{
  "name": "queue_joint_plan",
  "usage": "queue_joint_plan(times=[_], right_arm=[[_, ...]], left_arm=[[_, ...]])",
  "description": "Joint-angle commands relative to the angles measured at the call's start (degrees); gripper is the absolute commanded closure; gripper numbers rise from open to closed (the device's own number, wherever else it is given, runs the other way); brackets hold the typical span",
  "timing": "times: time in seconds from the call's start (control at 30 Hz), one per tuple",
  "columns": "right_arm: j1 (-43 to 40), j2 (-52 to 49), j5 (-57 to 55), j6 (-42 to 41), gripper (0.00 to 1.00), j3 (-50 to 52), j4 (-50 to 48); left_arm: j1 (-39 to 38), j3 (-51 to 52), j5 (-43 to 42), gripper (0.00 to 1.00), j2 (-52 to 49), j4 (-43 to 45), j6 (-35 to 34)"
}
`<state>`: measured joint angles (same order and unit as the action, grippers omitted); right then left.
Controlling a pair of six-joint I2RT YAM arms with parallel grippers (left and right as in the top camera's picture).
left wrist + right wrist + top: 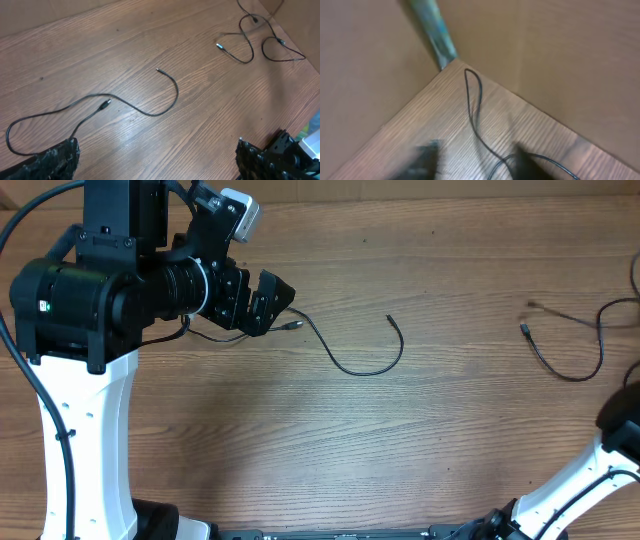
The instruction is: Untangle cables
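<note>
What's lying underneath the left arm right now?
A thin black cable runs out from beneath the left arm onto the wooden table. From overhead, the arm covers the rest of its loop.

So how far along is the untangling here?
Done: one cable lies by itself, spread out near the open, empty left gripper. In hand: nothing is held, and the right gripper is open above a strand. Left: the other cables on the right side loop across one another and do not look separated yet.
</note>
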<state>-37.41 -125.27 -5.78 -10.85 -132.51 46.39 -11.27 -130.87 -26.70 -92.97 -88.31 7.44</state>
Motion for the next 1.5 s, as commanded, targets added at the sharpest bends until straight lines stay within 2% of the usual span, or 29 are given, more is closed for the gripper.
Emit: queue_joint_plan(times=[0.0, 0.1, 0.27, 0.43, 0.53, 0.63, 0.77, 1.1, 1.47], right_arm=[[-1.0, 0.4, 6.1, -3.1, 0.0, 0.2, 0.1], [-1.0, 0.4, 9.7, -3.1, 0.0, 0.2, 0.3], [-0.8, 0.4, 23.3, -2.8, 0.0, 0.2, 1.9], [-0.5, 0.4, 36.6, -2.5, 0.0, 0.2, 5.3], [0.4, 0.4, 40.3, -1.7, 0.0, 0.2, 9.1], [2.6, 0.4, 42.9, 6.3, 0.0, 0.2, 13.3], [7.5, 0.3, 43.2, 15.7, 0.0, 0.2, 18.0], [25.7, -3.0, 43.0, 29.0, 0.0, 0.2, 24.3], [44.5, -9.1, 42.7, 37.3, 0.0, 0.3, 26.2]], left_arm=[[-0.3, -0.6, 0.3, 0.01, 0.8, 0.1, -0.6], [-0.3, -0.6, 0.3, 0.01, 0.8, 0.1, -0.6], [-0.3, -0.6, 0.3, 0.0, 0.8, 0.1, -0.6], [-0.3, -0.6, 0.3, 0.0, 0.8, 0.1, -0.6], [-0.3, -0.6, 0.3, 0.01, 0.8, 0.1, -0.6], [-0.3, -0.6, 0.3, 0.0, 0.8, 0.1, -0.6], [-0.3, -0.6, 0.3, 0.0, 0.8, 0.1, -0.6], [-0.3, -0.6, 0.3, 0.0, 0.8, 0.1, -0.6], [-0.3, -0.6, 0.3, 0.0, 0.8, 0.1, -0.6]])
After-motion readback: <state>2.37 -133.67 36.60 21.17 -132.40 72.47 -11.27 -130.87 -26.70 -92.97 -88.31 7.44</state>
